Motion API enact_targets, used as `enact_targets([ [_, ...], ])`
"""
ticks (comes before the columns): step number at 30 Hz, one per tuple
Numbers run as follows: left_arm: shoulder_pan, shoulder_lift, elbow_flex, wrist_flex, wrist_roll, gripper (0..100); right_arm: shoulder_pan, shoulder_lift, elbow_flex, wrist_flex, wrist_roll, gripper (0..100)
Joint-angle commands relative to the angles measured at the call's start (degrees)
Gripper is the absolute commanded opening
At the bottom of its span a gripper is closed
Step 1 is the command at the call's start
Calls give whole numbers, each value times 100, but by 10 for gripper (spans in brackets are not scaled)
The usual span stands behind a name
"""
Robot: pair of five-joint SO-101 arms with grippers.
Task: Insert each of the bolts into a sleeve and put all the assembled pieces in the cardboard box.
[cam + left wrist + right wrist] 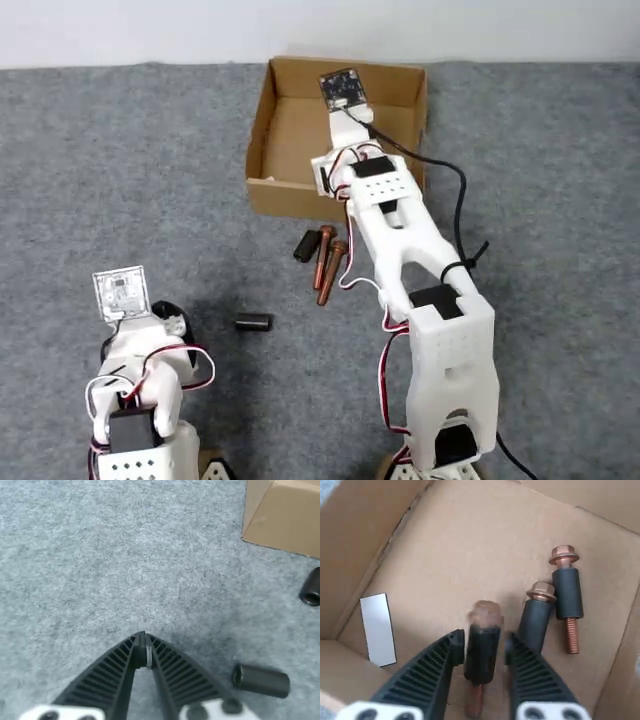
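On my right wrist feed, the right gripper (485, 636) is down inside the cardboard box (300, 198). Its fingers (445, 655) are spread, with an assembled piece (482, 647) between them, a copper bolt through a black sleeve. I see a thin gap on either side of the sleeve, so I read the grip as released. Its head end is blurred. Near it on the box floor lie two more assembled pieces, one (537, 617) close beside the other (567, 596). A white label (377, 629) sits on the floor further off.

My left gripper (142, 647) is clenched on nothing, tips touching, over the grey carpet (100, 555).

From the high camera, a loose sleeve (254, 322) lies on its side at 3 o'clock from the left gripper, near it. At about 2 o'clock and further out, a second sleeve (306, 245) lies just beside a bare bolt (323, 256) and a second bolt (332, 272), the two bolts close alongside each other. The box is at 12 o'clock from that cluster, with the right arm stretched over its front wall.
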Motion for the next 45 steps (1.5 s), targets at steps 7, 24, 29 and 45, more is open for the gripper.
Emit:
enact_targets([
  [7,-360,-35,-31,-62,-273,5,-92,-796,-281,567,97,86],
  [24,-1284,-35,-31,-352,-1662,5,-1481,-1947,-281,4224,870,46],
  [29,-1284,-35,-31,-360,-1662,5,-2211,-1930,-246,4708,862,171],
  [45,-1284,-35,-31,-360,-1662,5,-3407,-602,-273,4822,853,243],
])
